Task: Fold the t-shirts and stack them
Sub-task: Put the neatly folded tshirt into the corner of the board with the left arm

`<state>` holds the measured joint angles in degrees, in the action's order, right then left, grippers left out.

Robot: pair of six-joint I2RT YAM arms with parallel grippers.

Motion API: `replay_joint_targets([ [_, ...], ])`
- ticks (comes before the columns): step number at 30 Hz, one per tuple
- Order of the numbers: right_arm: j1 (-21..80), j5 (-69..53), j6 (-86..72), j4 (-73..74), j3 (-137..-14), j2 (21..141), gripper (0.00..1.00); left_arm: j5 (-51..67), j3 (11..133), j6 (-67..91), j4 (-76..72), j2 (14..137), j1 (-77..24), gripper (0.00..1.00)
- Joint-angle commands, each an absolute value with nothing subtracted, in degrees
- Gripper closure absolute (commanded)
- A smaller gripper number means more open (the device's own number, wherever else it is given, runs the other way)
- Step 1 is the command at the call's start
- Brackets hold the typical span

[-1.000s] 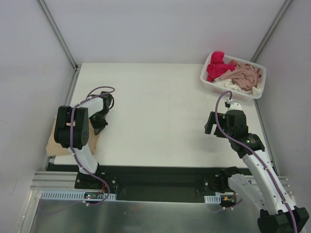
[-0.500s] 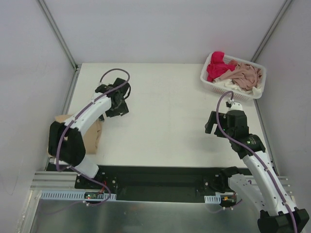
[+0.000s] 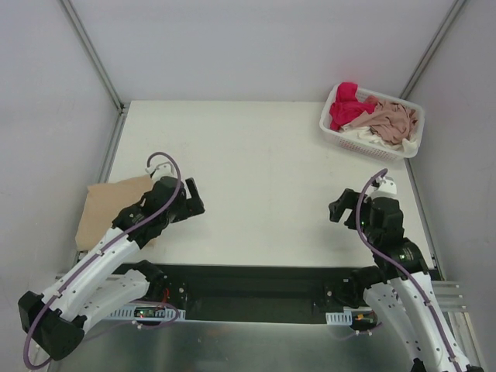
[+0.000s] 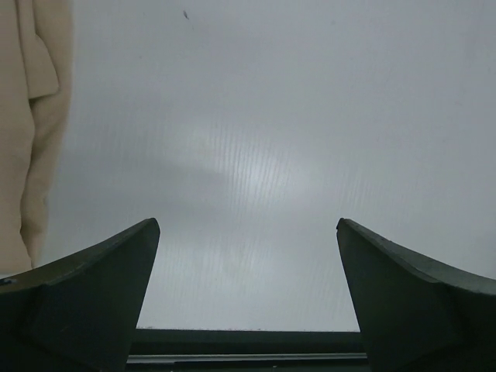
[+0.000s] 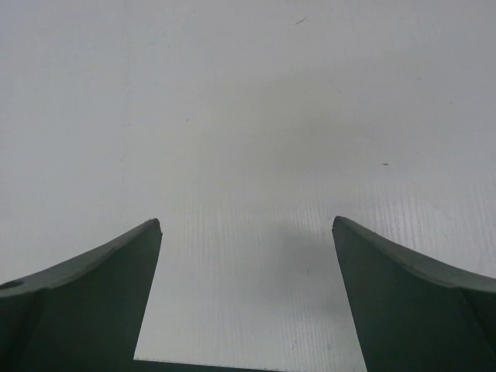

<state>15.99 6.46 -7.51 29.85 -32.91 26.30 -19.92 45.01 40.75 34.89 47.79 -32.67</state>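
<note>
A folded tan-beige t-shirt lies at the table's left front edge; its edge shows in the left wrist view. My left gripper hovers just right of it, open and empty. Red-pink, dusty pink and white t-shirts lie crumpled in the basket at the back right. My right gripper stands open over bare table near the right front, nothing between its fingers.
The white table is bounded by grey walls with metal posts at the back corners. A black rail with the arm bases runs along the near edge.
The left gripper opened and let go of the tan t-shirt, then rose and moved a little to the right. The right arm pulled back a little toward its base.
</note>
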Motion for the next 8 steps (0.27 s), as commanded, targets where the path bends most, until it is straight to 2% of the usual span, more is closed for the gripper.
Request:
replay_joint_targets([
  [1,15.73,8.52,-9.93,29.35,-31.99,24.17,0.03,-13.89,39.03,37.44,23.12,43.25,-32.96,0.01],
  [8,15.73,9.32,-9.67,29.97,-31.11,23.03,0.03,-13.09,38.23,36.91,23.12,43.77,-32.96,0.01],
])
